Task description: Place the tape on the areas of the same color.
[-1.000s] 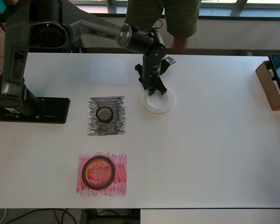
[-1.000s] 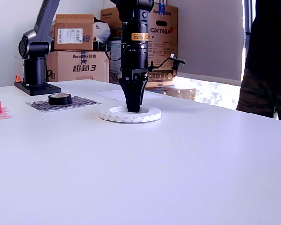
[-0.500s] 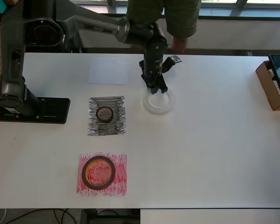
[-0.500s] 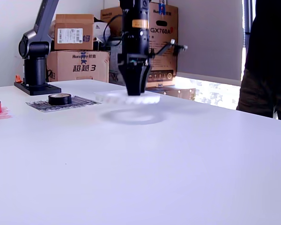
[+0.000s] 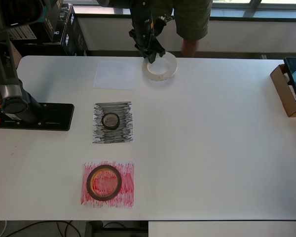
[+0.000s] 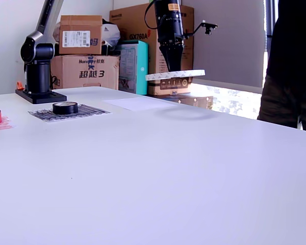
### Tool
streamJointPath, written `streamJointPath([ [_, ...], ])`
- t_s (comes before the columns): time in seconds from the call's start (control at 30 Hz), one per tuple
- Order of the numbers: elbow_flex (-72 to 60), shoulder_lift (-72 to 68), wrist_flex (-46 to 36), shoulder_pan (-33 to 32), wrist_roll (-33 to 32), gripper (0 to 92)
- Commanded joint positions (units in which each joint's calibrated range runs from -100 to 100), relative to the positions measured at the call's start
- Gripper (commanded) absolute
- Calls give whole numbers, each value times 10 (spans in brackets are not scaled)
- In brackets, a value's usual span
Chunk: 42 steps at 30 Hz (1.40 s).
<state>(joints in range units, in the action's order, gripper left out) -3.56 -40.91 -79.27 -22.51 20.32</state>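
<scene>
White tape roll (image 5: 162,66) — a wide, flat ring, off-white with faint speckling on its face, thin when seen edge-on in the exterior view (image 6: 175,75). It hangs in the air, clear of the table (image 5: 212,148), tilted slightly, with its shadow on the tabletop below. The gripper (image 5: 151,55) is clamped on the ring's rim on the overhead view's left side, fingers pointing down from the dark arm; in the exterior view the gripper (image 6: 173,67) meets the ring from above.

In the overhead view the lifted roll sits at the far edge of the table, just right of the plain white sheet (image 5: 115,74) and not over it. The sheet is faint, pale, rectangular, bare.

Black scribbled patch (image 5: 113,122) — near of the white sheet, dense horizontal strokes. The small black tape roll (image 5: 110,120) lies flat at its middle. In the exterior view the same roll (image 6: 65,107) rests on the patch at the left, low and dark.

Red scribbled patch (image 5: 107,184) — nearest the front edge in the overhead view. The large dark-red roll (image 5: 103,182) lies flat on it, yellowish inner ring visible, red scribble showing through its hole.

Arm base (image 5: 32,114) stands on a black plate at the overhead view's left. A brown box (image 5: 286,94) sits at the right edge. A person in dark green clothes (image 5: 185,17) stands beyond the far side of the table. Cardboard boxes (image 6: 84,56) are stacked behind in the exterior view.
</scene>
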Motion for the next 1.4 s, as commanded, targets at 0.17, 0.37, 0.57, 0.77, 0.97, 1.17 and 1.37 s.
streamJointPath([
  [0.17, 130, 14, 85, -62, 2, 21],
  [0.37, 266, 137, 136, -86, 3, 21],
  [0.57, 318, 175, 136, -120, -10, 21],
  [0.77, 321, 175, 136, -129, -27, 21],
  [0.97, 332, 174, 142, -118, -27, 21],
  [1.17, 400, 174, 212, -113, -26, 21],
  [1.37, 420, 174, 217, -115, -26, 21],
])
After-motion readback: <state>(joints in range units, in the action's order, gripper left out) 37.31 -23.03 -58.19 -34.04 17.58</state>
